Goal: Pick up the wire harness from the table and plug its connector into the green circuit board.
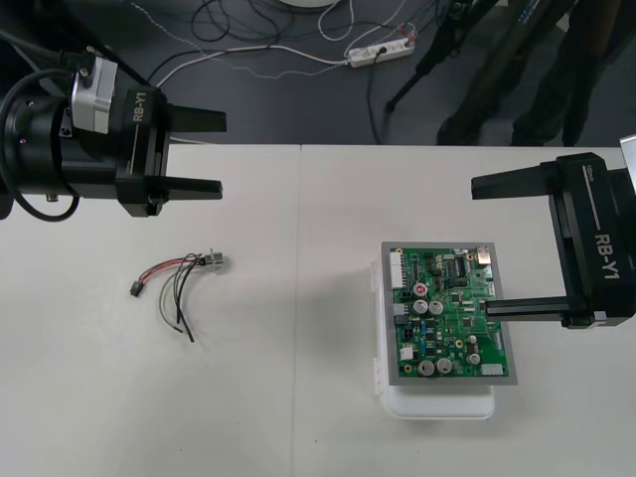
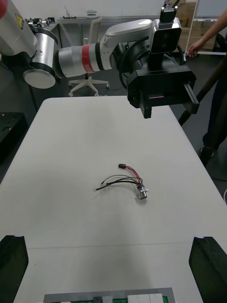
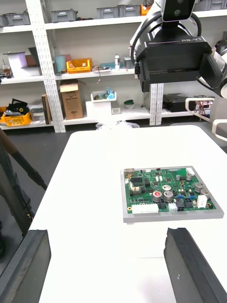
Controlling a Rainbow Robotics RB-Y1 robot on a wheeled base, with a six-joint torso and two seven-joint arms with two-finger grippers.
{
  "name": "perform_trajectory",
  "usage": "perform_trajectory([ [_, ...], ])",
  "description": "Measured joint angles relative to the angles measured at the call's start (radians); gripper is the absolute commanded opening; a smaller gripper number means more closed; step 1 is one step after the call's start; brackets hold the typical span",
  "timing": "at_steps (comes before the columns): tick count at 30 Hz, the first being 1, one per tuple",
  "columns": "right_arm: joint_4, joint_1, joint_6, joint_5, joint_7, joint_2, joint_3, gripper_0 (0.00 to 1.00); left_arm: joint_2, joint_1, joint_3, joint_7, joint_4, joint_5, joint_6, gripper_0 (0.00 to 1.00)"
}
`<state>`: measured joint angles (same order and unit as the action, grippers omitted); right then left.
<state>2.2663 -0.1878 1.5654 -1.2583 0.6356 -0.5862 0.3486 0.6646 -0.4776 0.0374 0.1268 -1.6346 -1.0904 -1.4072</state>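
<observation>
The wire harness (image 1: 179,278) lies loose on the left half of the table, with its black plug (image 1: 134,289) to the left and its metal socket (image 1: 213,261) to the right. In the right wrist view the harness (image 2: 125,182) rests mid-table, socket (image 2: 142,193) nearest that gripper. The green circuit board (image 1: 447,313) sits on its white base (image 1: 437,405) at the right; the left wrist view has the board (image 3: 168,191) flat ahead. My left gripper (image 1: 214,152) hovers open above and behind the harness. My right gripper (image 1: 480,248) stands open over the board's right side, holding nothing.
A seam runs down the table's middle (image 1: 300,298). Cables and a power strip (image 1: 381,52) lie on the dark floor beyond the far edge. In each wrist view the other gripper faces the camera: left gripper (image 2: 163,90), right gripper (image 3: 175,57).
</observation>
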Motion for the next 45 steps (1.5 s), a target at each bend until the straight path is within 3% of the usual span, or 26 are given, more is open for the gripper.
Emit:
perform_trajectory([
  [45,0.000,0.000,0.000,0.000,0.000,0.000,0.000,1.00,0.000,0.000,0.000,0.000,0.000,0.000,0.000,0.71],
])
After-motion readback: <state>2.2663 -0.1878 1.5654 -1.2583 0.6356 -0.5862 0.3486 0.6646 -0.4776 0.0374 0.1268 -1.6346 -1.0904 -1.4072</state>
